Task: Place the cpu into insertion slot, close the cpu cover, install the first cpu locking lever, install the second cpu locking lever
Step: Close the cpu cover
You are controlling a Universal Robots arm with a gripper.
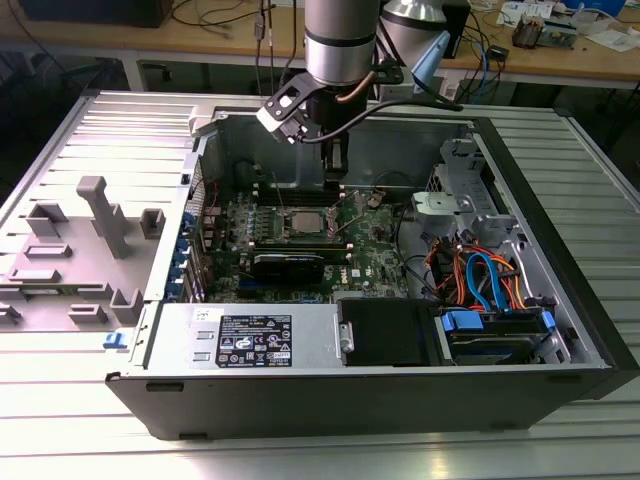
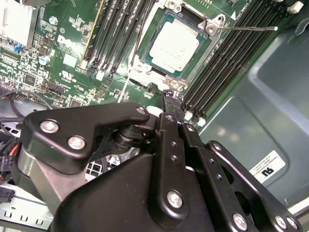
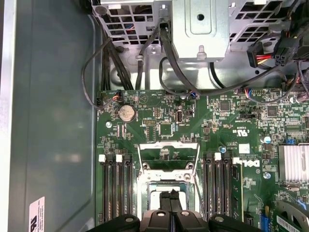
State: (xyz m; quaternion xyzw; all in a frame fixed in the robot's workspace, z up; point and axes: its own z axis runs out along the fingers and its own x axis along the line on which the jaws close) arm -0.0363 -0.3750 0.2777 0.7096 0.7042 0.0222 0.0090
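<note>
In the second wrist view the cpu (image 2: 175, 46), silver-topped, lies flat in the insertion slot (image 2: 159, 21) on the green board. The cpu cover (image 2: 211, 26) stands open beside it. A thin locking lever (image 2: 251, 28) sticks out sideways from one corner of the socket. My gripper (image 2: 169, 99) is shut, its black tips together just above the socket's edge with nothing seen between them. In the first wrist view the gripper (image 3: 170, 197) hides part of the insertion slot (image 3: 166, 178). In the exterior view the gripper (image 1: 335, 172) hangs inside the case behind the socket (image 1: 305, 222).
Black memory slots (image 2: 219, 63) flank the socket on both sides. A drive cage (image 1: 460, 190) with orange and blue cables (image 1: 480, 275) fills the case on the exterior view's right. A silver-grey power supply (image 1: 385, 330) sits at the front. Grey fixtures (image 1: 100, 215) stand outside the case on the exterior view's left.
</note>
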